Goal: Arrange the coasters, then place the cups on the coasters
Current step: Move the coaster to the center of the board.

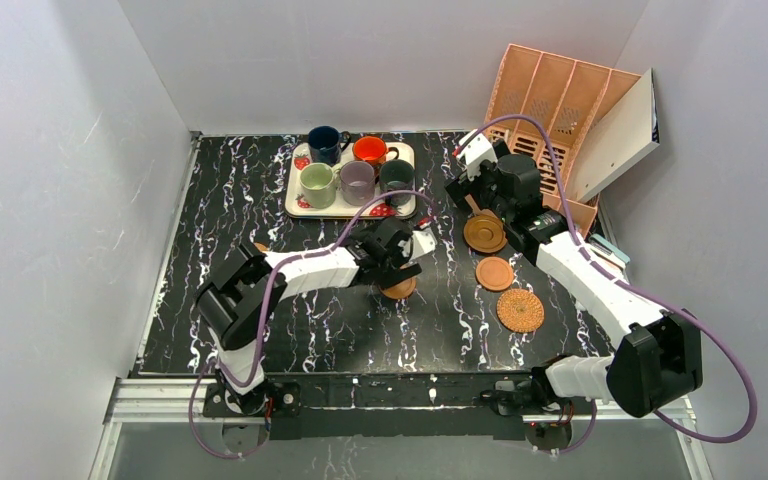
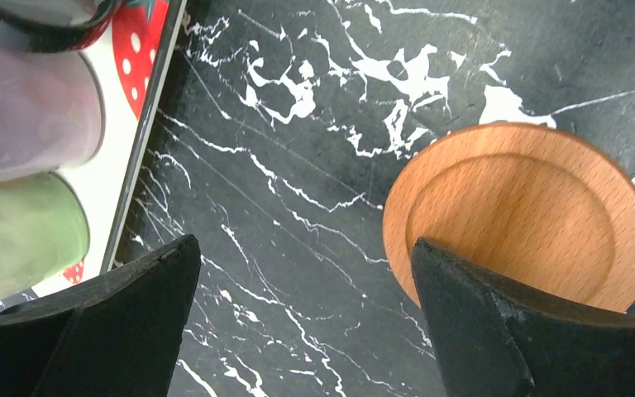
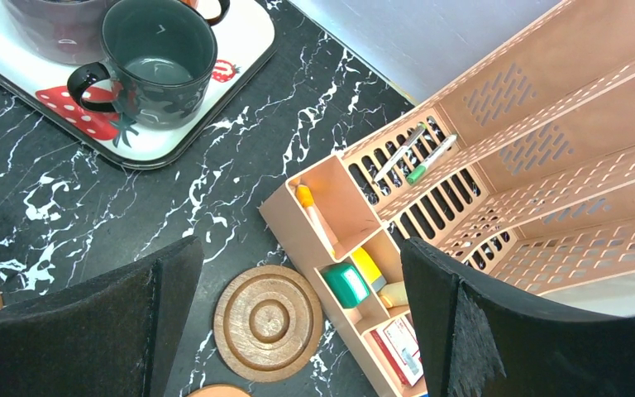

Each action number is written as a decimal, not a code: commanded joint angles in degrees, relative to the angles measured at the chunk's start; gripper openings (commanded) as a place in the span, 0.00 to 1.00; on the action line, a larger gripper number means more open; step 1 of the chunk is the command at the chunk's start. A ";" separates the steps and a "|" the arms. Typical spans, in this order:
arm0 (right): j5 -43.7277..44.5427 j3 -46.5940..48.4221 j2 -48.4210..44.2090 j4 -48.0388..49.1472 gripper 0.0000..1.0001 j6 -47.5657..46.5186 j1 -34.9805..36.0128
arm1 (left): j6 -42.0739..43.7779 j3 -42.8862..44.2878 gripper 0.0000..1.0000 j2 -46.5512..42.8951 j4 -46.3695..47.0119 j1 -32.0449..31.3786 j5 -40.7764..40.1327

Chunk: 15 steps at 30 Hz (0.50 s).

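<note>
Five cups stand on the strawberry-print tray (image 1: 406, 150): navy (image 1: 326, 143), orange-red (image 1: 370, 150), pale green (image 1: 316, 184), mauve (image 1: 356, 183) and dark grey-green (image 1: 396, 177). On the right of the table lie a dark ringed coaster (image 1: 484, 233), a smooth coaster (image 1: 495, 273) and a woven coaster (image 1: 520, 310). Another smooth coaster (image 1: 399, 289) lies mid-table. My left gripper (image 1: 412, 256) hovers open just left of that coaster (image 2: 521, 215), its right finger (image 2: 471, 322) overlapping the rim. My right gripper (image 1: 470, 192) hangs open above the ringed coaster (image 3: 269, 321), holding nothing.
A peach desk organizer (image 1: 560, 100) with a leaning white board (image 1: 615, 135) fills the back right corner; its small compartments (image 3: 355, 265) lie close to the ringed coaster. White walls enclose the table on three sides. The tray's edge (image 2: 136, 141) is just behind my left gripper.
</note>
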 commanded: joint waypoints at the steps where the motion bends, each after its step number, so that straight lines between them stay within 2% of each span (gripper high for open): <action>1: -0.63 -0.74 -1.55 2.67 0.99 1.07 -0.19 | 1.69 -7.11 0.98 -1.34 -4.24 0.95 -3.28; 15: -0.55 -0.74 -1.25 2.67 0.99 1.07 -0.89 | 3.16 -18.53 0.98 -11.28 0.32 13.40 4.77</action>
